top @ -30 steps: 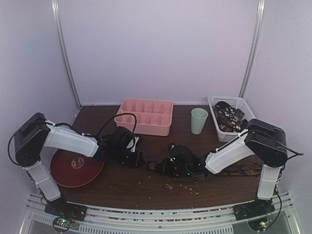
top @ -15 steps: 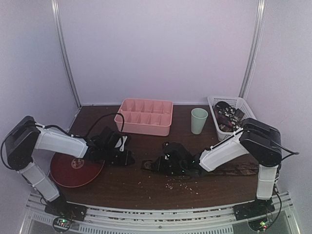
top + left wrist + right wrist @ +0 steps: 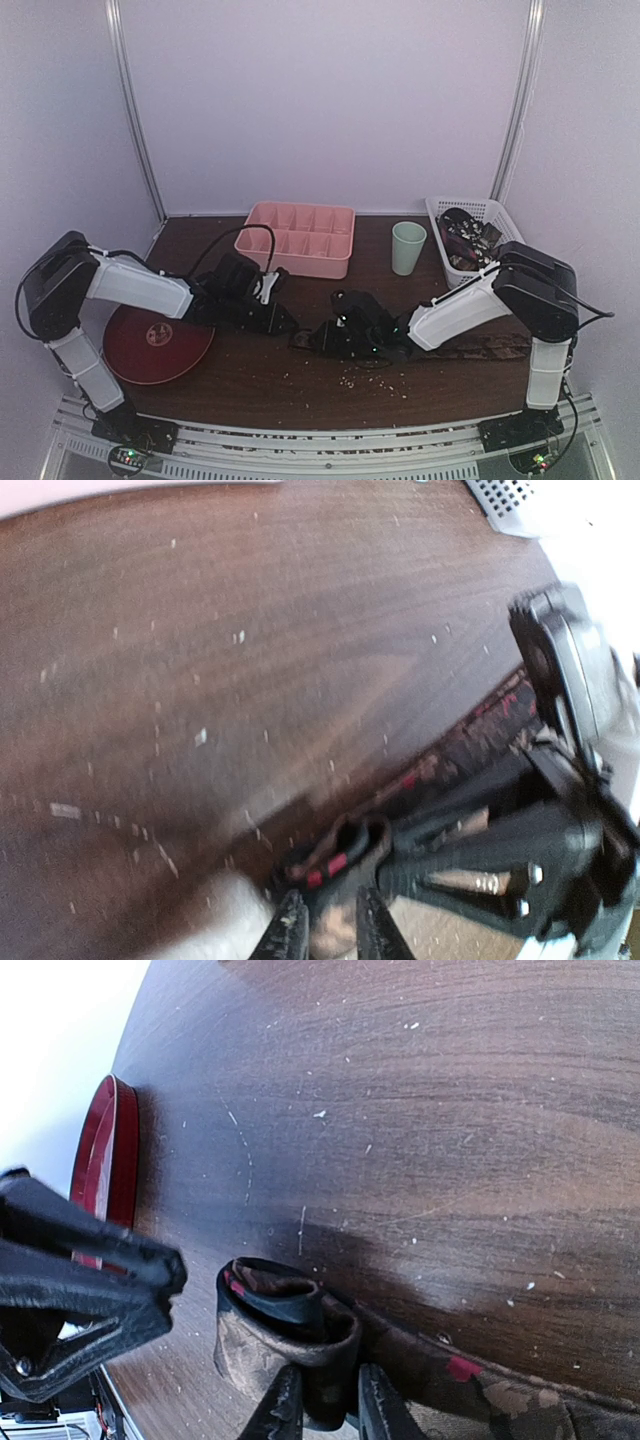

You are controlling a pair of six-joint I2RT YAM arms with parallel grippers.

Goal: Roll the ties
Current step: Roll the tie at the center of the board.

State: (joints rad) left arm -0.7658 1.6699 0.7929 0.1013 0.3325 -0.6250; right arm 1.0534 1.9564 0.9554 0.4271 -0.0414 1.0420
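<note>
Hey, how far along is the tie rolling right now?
Early. Done: no finished roll shows in any view. In hand: one tie has only its first turn curled at the end, pinched by the right gripper; the left gripper sits close beside that curl. Left: most of that tie lies flat across the table, and more ties wait in the white basket.

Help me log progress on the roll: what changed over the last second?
The left fingers drew back left, then swung right again, close to the tie's folded end. The right fingers, pinching that fold, slid slightly left with it early on. Plate, tray, cup and basket stayed put.
</note>
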